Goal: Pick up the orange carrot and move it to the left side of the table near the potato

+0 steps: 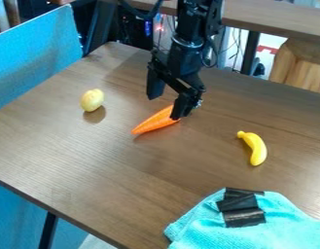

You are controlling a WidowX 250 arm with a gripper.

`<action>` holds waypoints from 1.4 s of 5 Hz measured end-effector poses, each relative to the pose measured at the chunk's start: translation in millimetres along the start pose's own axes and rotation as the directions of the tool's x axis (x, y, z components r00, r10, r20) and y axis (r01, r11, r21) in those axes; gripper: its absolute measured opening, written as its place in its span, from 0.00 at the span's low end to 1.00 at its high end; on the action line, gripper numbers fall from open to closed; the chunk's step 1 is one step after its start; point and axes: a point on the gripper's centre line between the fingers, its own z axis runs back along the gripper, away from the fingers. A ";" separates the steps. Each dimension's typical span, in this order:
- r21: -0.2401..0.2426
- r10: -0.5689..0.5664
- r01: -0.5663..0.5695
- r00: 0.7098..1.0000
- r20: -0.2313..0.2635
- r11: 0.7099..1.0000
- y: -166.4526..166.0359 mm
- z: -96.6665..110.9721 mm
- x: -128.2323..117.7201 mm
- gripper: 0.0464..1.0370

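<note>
- orange toy carrot, ridged, long & tapered (154,122) – lies on the table just above ctr of frame, thin tip to lower left, thick end to upper right
- black two-finger gripper (167,102) – hangs over the carrot's thick end, claw spread wide w/ a gap btwn the two sides; one side overlaps that end in view, can't tell if they touch; other side is up & to the left
- pale yellow roundish toy, potato-like (92,100) – left of the carrot, well apart, upper left of frame, w/ a dark shadow/reflection just below
- yellow plastic banana, curved (254,148) – right of ctr, well apart from carrot, stem end to upper left
- turquoise fuzzy cloth (283,235) – lower right corner, w/ black tape strips (244,217) on its upper part
- brown wood-grain table (116,165) – under it all
- bright blue panel (33,53) – upper left, beyond table edge
- light wood slatted piece (304,68) – upper right, behind table
</note>
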 end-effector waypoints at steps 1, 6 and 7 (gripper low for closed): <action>-0.011 -0.014 0.013 0.999 -0.050 1.000 -4.5 -16.8 -3.2 0.96; -0.037 -0.015 0.014 0.999 -0.036 0.999 10.9 -35.9 13.9 0.96; -0.024 -0.014 0.012 0.997 -0.073 1.000 13.7 -42.6 14.9 0.96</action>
